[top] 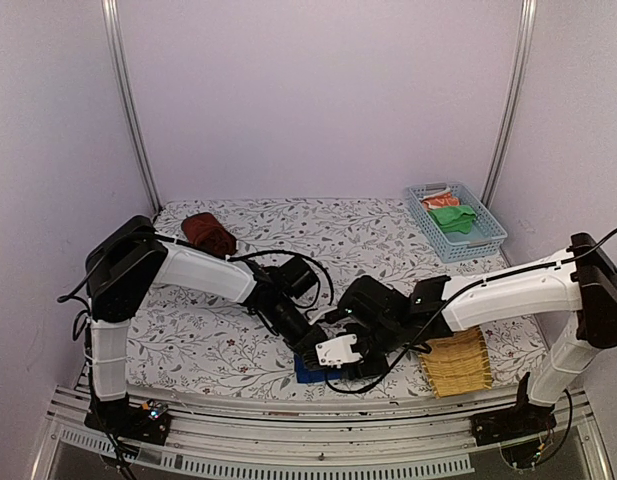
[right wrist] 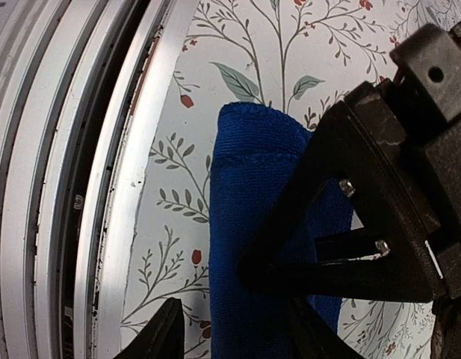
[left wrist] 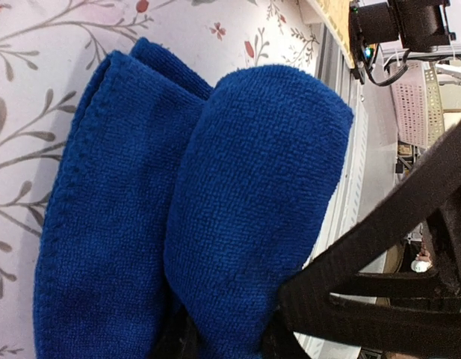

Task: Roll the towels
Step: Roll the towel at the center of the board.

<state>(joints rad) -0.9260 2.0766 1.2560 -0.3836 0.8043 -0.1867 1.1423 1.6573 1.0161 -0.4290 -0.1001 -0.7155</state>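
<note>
A blue towel (top: 310,370) lies folded on the floral cloth close to the table's front edge. In the left wrist view a raised fold of the towel (left wrist: 245,187) bulges up from between the fingers of my left gripper (left wrist: 226,340), which is shut on it. My right gripper (right wrist: 237,338) is open, one finger on either side of the towel (right wrist: 249,224) and low over the cloth. The left gripper's black body (right wrist: 364,187) crosses just ahead of it. From above, both grippers (top: 318,345) (top: 340,362) meet over the towel and hide most of it.
A dark red rolled towel (top: 208,232) sits at the back left. A blue basket (top: 480,238) at the back right holds green and orange towels. A yellow towel (top: 456,362) lies at the front right. Metal rails (right wrist: 88,187) run along the table's front edge beside the blue towel.
</note>
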